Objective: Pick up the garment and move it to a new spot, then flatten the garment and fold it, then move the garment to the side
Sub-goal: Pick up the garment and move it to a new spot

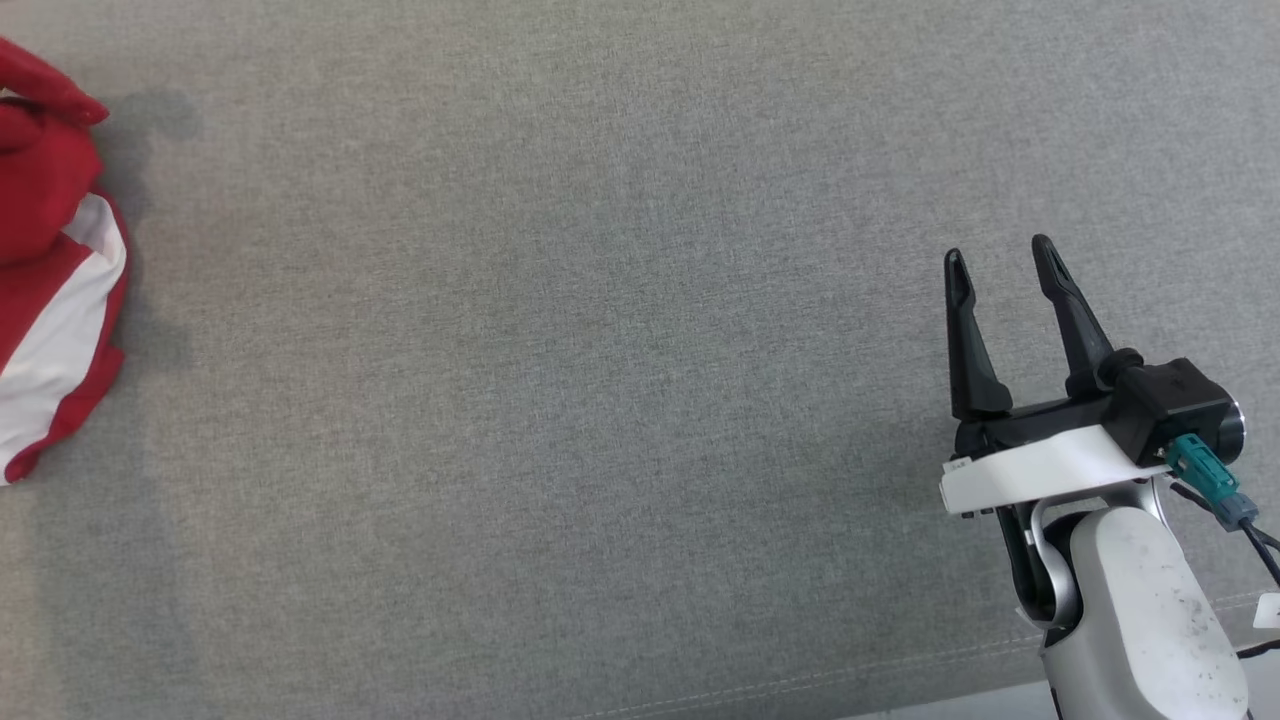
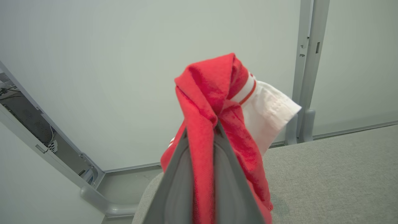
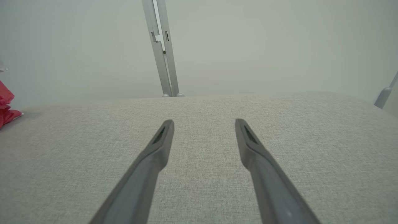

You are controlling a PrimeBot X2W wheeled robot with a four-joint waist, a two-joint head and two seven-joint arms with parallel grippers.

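Note:
The garment is red with white panels and lies bunched at the far left edge of the head view. In the left wrist view my left gripper is shut on a fold of the red garment, which stands up past the fingertips and drapes down the right finger; a white sleeve with a red stripe sticks out to the right. My right gripper hovers at the lower right of the grey surface, open, with nothing between its fingers. A bit of red garment shows at the left edge of the right wrist view.
The grey fabric-covered table spreads across the head view, its front edge at the lower right. Pale walls and a metal upright post stand behind the table. A grey frame rail runs below the table's left corner.

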